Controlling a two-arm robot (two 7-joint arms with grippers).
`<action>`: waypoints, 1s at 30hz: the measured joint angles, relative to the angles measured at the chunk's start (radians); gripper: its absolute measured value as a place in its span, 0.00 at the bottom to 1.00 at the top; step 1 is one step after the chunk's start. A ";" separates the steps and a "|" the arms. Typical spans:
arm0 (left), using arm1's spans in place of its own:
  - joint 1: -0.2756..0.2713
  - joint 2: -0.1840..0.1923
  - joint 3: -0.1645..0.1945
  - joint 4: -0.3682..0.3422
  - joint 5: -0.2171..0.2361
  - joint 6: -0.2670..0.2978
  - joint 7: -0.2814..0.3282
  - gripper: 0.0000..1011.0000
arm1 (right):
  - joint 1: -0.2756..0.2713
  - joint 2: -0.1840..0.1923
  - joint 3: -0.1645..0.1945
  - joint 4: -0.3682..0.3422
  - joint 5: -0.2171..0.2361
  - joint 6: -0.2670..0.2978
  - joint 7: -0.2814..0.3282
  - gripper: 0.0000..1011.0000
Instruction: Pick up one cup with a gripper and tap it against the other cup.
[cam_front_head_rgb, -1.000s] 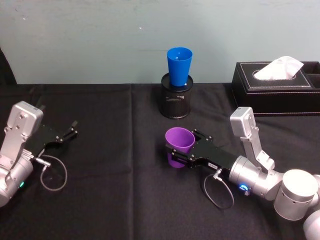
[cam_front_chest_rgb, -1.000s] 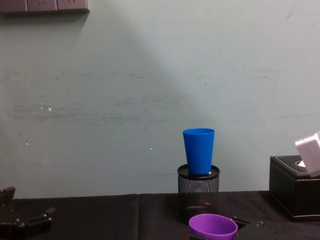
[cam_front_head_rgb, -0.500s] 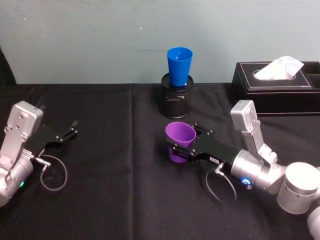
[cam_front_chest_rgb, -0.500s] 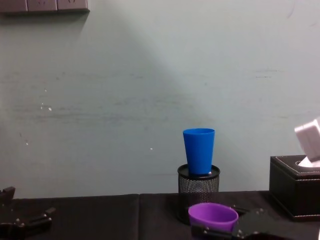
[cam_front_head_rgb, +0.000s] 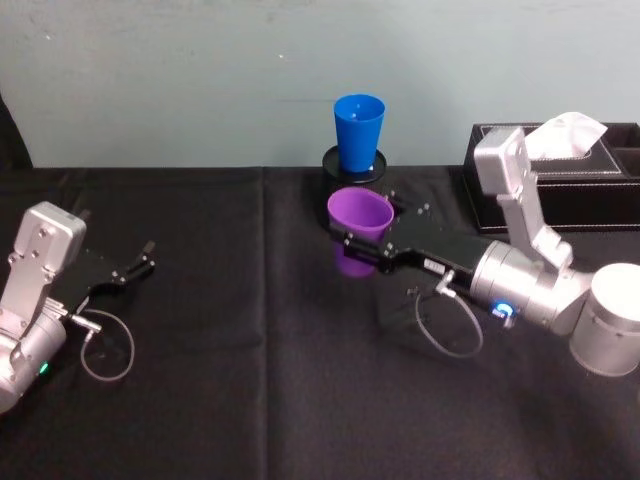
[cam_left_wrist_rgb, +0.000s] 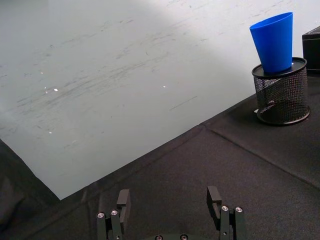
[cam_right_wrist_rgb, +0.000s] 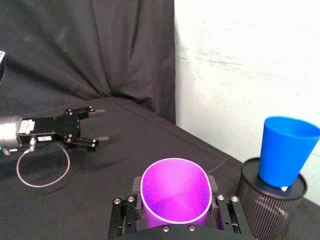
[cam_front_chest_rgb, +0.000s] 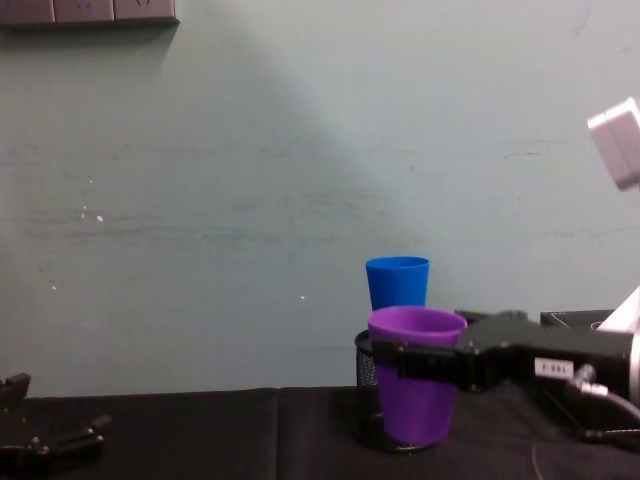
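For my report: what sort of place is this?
Probably an office or lab test bench: a black-clothed table, a mesh pen holder, a tissue box, and the right gripper holding a purple cup.

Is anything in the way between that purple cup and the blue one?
Nothing visible. The right gripper holds the purple cup raised in front of the blue cup, open air between them. Only the mesh pen holder under the blue cup is close. The left gripper sits parked far left.

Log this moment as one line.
right tool shut on purple cup, off table | blue cup on mesh holder, cups apart | left tool open, parked
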 joint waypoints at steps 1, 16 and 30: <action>0.000 0.000 0.000 0.000 0.000 0.000 0.000 0.99 | 0.002 0.003 -0.001 -0.007 0.000 0.007 -0.002 0.72; 0.000 0.000 0.000 0.000 0.000 0.000 0.000 0.99 | 0.035 0.033 -0.019 -0.062 0.035 0.075 -0.021 0.72; 0.000 0.000 0.000 0.000 0.000 0.000 0.000 0.99 | 0.044 0.038 -0.025 -0.078 0.047 0.082 -0.041 0.72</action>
